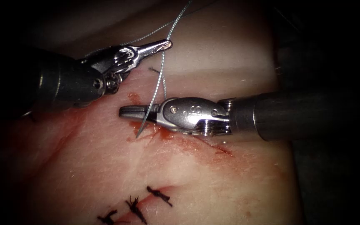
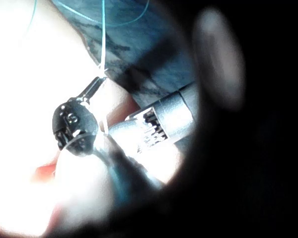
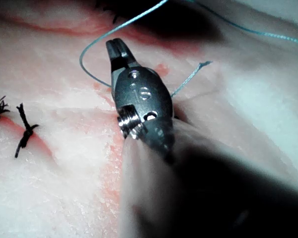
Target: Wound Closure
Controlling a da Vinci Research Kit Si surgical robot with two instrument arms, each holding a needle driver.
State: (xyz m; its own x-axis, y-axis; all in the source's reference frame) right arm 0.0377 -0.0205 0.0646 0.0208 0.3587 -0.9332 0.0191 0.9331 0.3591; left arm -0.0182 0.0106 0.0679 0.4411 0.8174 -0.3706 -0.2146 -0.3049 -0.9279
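My left tool [image 1: 166, 44] hangs above the tissue [image 1: 196, 179], left of the cut, shut on the pale thread [image 1: 160, 81]. The same grip on the thread [image 2: 103, 44] shows at my left tool [image 2: 100, 79] in the left wrist view. From there the thread drops across my right tool [image 1: 126, 111] and loops back beneath it. My right tool [image 3: 116, 47] lies over the cut [image 1: 196, 143], shut, with the thread [image 3: 87, 52] curving around it. A short thread tail [image 1: 153, 70] sticks up nearby.
Three dark knotted stitches [image 1: 159, 195] [image 1: 135, 209] [image 1: 107, 217] close a lower part of the wound. Two of them [image 3: 24, 131] show in the right wrist view. Red fluid [image 1: 176, 137] smears the tissue along the cut. The right shaft [image 1: 296, 114] spans the right side.
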